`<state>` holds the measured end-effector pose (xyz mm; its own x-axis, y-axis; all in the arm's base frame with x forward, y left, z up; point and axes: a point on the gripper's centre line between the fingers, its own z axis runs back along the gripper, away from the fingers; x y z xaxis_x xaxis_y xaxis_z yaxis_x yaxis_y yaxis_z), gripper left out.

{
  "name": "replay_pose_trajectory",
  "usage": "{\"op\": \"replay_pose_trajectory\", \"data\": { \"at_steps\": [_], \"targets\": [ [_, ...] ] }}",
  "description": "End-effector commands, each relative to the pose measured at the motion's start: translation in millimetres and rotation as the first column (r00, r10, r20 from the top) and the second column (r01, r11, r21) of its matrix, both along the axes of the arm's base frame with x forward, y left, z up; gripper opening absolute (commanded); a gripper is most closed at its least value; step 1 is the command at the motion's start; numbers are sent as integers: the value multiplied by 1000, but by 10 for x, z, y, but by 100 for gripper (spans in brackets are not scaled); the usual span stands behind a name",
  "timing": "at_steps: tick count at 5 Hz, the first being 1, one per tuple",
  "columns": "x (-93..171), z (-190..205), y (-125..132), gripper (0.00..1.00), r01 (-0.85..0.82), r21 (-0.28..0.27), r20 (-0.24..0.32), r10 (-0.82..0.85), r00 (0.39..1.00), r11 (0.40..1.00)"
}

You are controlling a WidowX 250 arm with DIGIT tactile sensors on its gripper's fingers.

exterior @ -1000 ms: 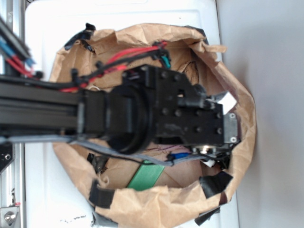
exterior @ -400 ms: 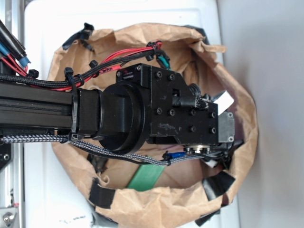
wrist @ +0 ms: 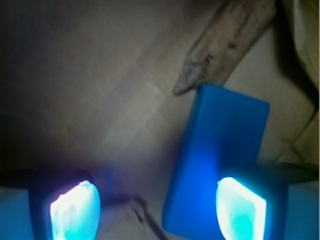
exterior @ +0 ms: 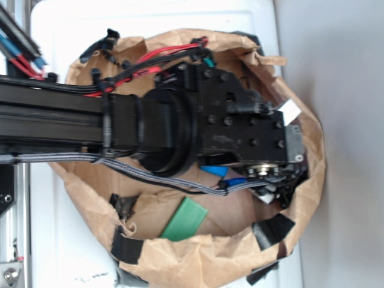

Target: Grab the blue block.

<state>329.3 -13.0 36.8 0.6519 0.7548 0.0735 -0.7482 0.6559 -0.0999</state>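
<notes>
The blue block (wrist: 220, 150) is a flat bright blue slab lying on the brown paper floor of the bag. In the wrist view it sits at right, and my right fingertip (wrist: 240, 210) overlaps its lower right part. My gripper (wrist: 157, 210) is open, with the left fingertip (wrist: 75, 210) over bare paper. The near end of the block lies between the fingers, toward the right one. In the exterior view only a small blue corner of the block (exterior: 214, 171) shows under the black wrist; the gripper's fingers are hidden there.
A crumpled brown paper bag (exterior: 300, 198) with black tape patches surrounds the work area. A green flat block (exterior: 185, 219) lies at the bag's lower middle. A rough, wood-like brown piece reaches toward the blue block's far end. Cables (exterior: 150, 63) run along the arm.
The arm has shifted up and slightly right in the exterior view. A corner of the blue block now shows beneath the wrist, and the green block is more exposed.
</notes>
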Motion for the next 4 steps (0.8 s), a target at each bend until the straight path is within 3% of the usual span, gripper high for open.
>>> {"op": "replay_pose_trajectory", "data": {
  "at_steps": [1,4],
  "targets": [
    [53,-118,123,100,-13,54,47,10,999,998],
    [-60,193,179,100,18,-41,11,-18,1000,999]
  ]
}}
